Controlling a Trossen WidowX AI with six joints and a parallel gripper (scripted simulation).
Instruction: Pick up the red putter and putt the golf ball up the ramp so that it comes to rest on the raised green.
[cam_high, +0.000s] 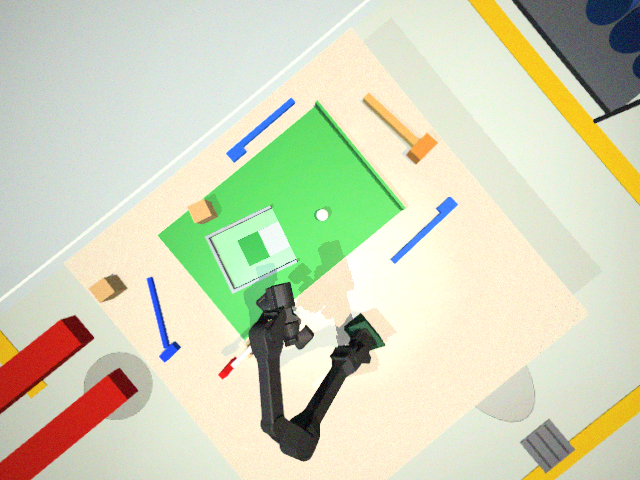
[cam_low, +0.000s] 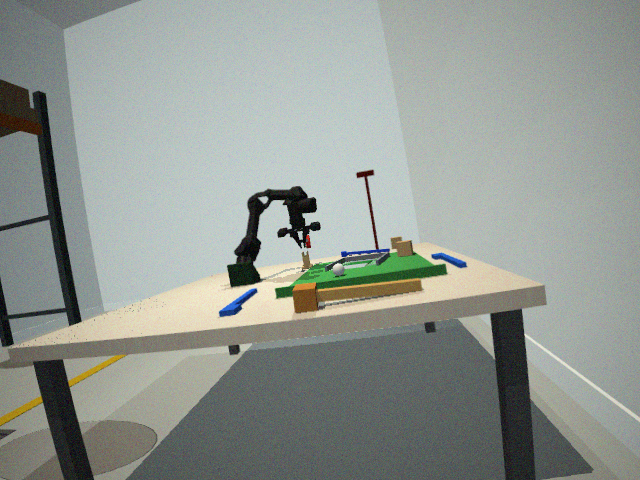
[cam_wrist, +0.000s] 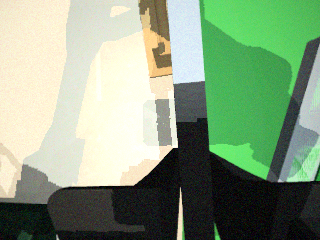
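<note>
The fingers (cam_low: 302, 241) grip the red putter (cam_low: 308, 240) by its shaft, roughly level above its wooden stand, not yet ready to strike the golf ball (cam_low: 338, 268) beyond.

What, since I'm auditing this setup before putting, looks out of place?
A thin dark-red T-topped pole stands upright beyond the green mat, while the orange mallet lies flat; the top view shows no match.
</note>
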